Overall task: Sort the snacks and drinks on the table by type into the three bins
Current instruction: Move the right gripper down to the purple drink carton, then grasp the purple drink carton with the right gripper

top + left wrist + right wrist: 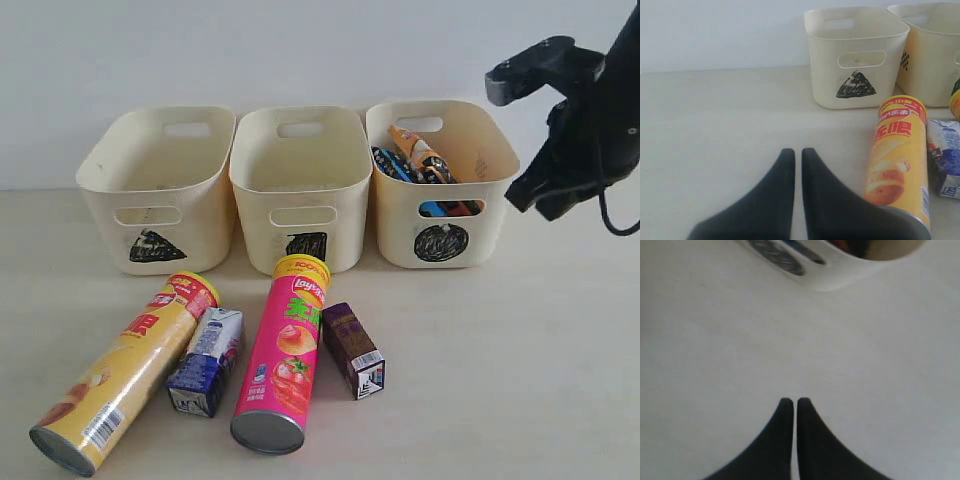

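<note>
On the table (500, 380) lie the yellow tube (125, 370), the blue and white carton (207, 360), the pink-red tube (285, 350) and the dark purple carton (352, 350). Behind them stand the triangle bin (110, 215), the square bin (260, 225) and the circle bin (400, 225). The orange bag (420, 150) and blue bag (390, 165) sit inside the circle bin. My right gripper (794, 401) hangs shut and empty over bare table, right of the circle bin (840, 270). My left gripper (797, 150), shut and empty, is raised beside the yellow tube (897, 150); the exterior view does not show it.
A white wall runs behind the bins. The triangle and square bins show nothing inside. The right arm (580, 120) is raised at the far right edge. In the left wrist view the triangle bin (820, 75) is ahead, with the blue and white carton (945, 155) beyond the tube.
</note>
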Available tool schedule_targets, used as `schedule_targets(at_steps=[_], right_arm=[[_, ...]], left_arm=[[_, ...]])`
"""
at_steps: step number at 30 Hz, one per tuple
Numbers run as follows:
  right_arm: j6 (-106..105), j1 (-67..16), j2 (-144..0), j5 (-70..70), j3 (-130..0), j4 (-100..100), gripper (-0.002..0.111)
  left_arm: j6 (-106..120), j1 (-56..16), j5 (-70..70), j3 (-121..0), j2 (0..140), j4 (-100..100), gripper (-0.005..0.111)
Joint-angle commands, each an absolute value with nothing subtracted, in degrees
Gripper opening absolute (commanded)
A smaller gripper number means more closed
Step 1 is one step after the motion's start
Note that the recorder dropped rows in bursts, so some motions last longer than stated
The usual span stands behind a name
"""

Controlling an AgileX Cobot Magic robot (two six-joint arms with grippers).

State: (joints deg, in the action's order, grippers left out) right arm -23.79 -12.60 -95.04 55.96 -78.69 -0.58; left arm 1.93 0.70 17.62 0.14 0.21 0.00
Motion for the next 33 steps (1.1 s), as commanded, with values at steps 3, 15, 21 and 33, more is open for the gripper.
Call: schedule_targets(at_steps=[3, 15, 21, 33], right_arm=[[-31.84, -14.34, -94.39, 59.29, -77.34, -14.81, 0.0], [-23.26, -32.29, -94.51, 49.22, -72.07, -7.99, 0.0], [-20.67, -36.38, -95.21, 47.42, -72.07, -8.42, 0.023], [-16.27, -36.54, -103.92, 44.45, -72.07, -8.16, 0.083]], left_arm=[[1.95, 0.91, 16.91, 0.0, 0.0, -0.41, 0.004], [1.95, 0.91, 16.91, 0.0, 0.0, -0.41, 0.004], [1.95, 0.91, 16.91, 0.0, 0.0, -0.41, 0.004], [1.95, 0.91, 16.91, 0.0, 0.0, -0.41, 0.004]])
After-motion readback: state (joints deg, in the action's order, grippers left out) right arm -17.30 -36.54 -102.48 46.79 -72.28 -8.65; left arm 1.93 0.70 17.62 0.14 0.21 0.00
